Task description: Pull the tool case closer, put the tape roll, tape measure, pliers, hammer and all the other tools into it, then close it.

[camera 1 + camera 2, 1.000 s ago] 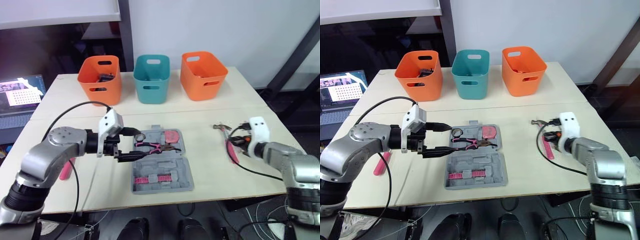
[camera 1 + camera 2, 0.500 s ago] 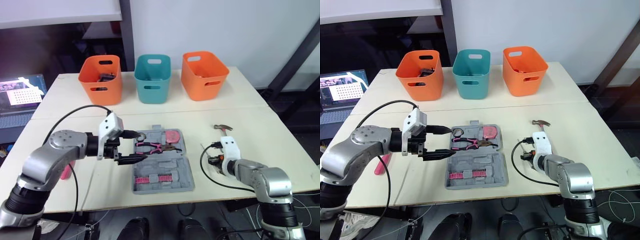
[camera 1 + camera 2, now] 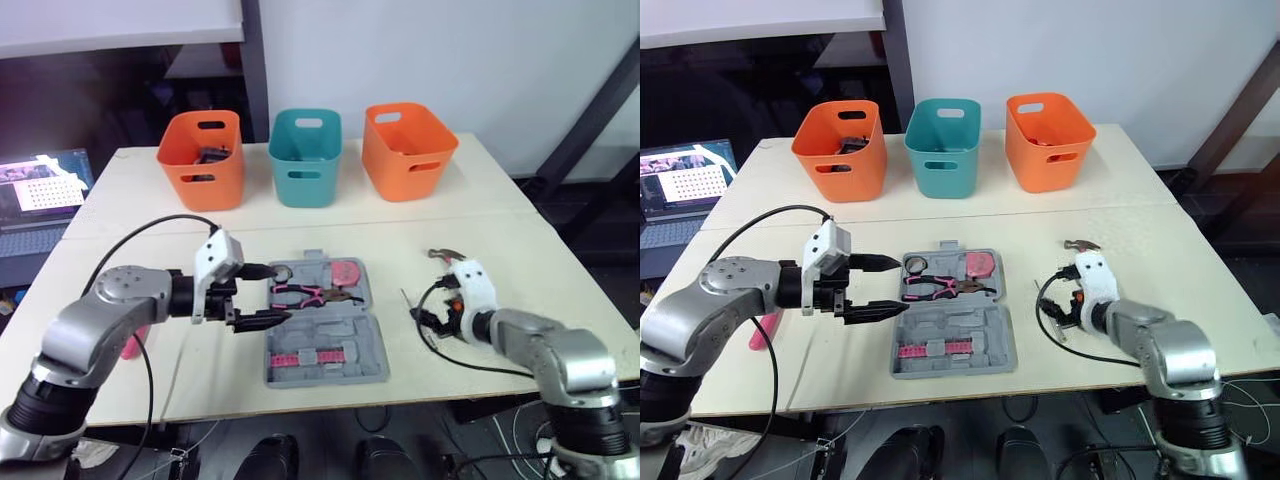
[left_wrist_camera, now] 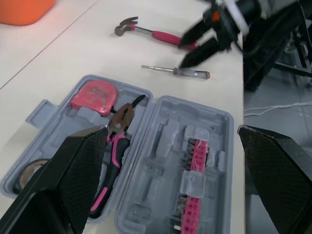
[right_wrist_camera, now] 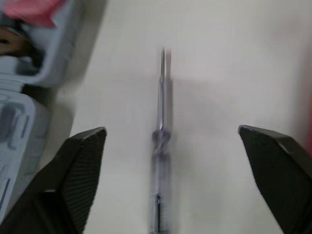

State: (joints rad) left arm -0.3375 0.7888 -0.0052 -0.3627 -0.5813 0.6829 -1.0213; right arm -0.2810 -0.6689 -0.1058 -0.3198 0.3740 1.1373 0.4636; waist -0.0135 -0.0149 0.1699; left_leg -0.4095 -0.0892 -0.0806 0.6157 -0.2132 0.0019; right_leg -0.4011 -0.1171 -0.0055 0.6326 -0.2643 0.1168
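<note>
Two tools lie on the surface (image 3: 500, 220) at the tool case's (image 3: 320, 322) 3 o'clock: screwdriver (image 4: 175, 70) nearer, hammer (image 4: 146, 31) beyond. Your right gripper (image 5: 169, 131) hangs wide open over the screwdriver; I'd lower it and close on the handle next. Left gripper (image 3: 902, 285), wide too, hovers at 9 o'clock.

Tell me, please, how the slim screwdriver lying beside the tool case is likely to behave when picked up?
The screwdriver looks slim and round, so it would probably roll if nudged sideways. It lies flat on the table, so the open right pincer may get little purchase and it could slip. Its thin metal shaft suggests it is stiff and light.
</note>
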